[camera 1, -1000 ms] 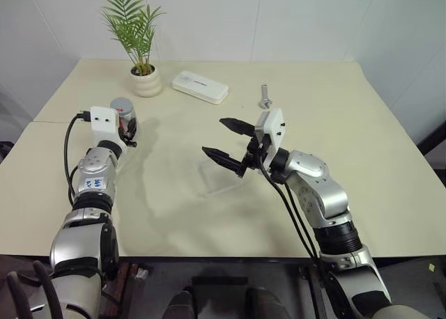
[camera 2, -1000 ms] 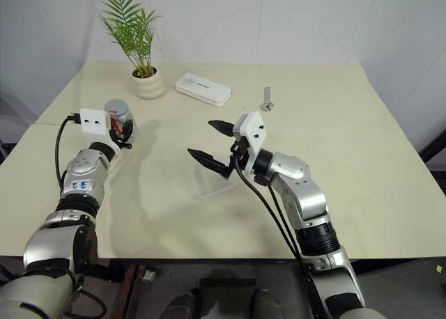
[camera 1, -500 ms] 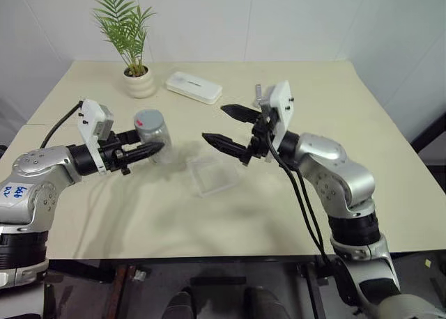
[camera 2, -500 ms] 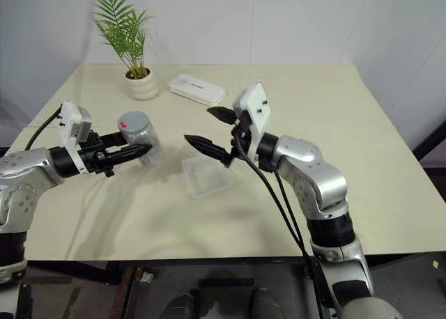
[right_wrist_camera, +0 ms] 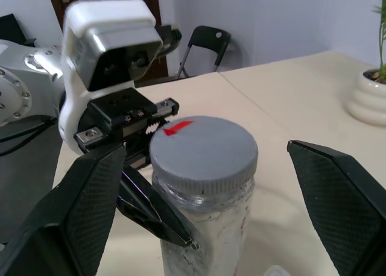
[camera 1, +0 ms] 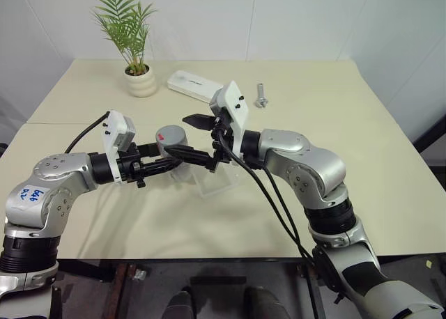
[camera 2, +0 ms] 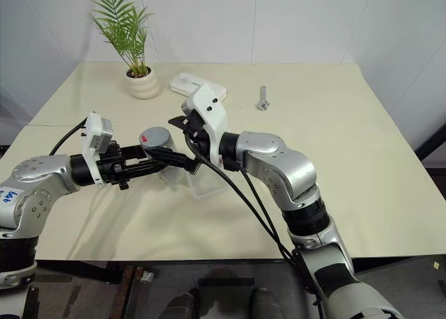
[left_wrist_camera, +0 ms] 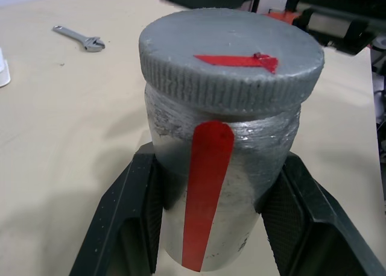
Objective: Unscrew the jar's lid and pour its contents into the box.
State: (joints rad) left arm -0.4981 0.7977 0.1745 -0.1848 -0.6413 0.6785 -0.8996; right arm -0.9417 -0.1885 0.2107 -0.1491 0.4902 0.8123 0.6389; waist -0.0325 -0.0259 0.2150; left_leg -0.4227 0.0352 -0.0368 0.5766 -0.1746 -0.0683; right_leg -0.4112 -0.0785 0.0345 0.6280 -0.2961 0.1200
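While held aloft: jar [left_wrist_camera: 220,185] clamped in left gripper [camera 1: 167,164], above table [camera 1: 334,103] beside box [camera 1: 217,183]
Right gripper [right_wrist_camera: 211,185]: spread wide, flanking lid [left_wrist_camera: 232,59]
Handling: likely light, rigid, slick sides; take ridged lid rim

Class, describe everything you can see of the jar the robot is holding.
The jar is a small clear cylinder with a glossy, scuffed surface and a red stripe down its side. A ribbed grey lid, marked with a red arrow, is on it. It stands upright, lifted above the table, clamped at its body by the left claw. The right claw is open, its fingers flanking the lid without touching.
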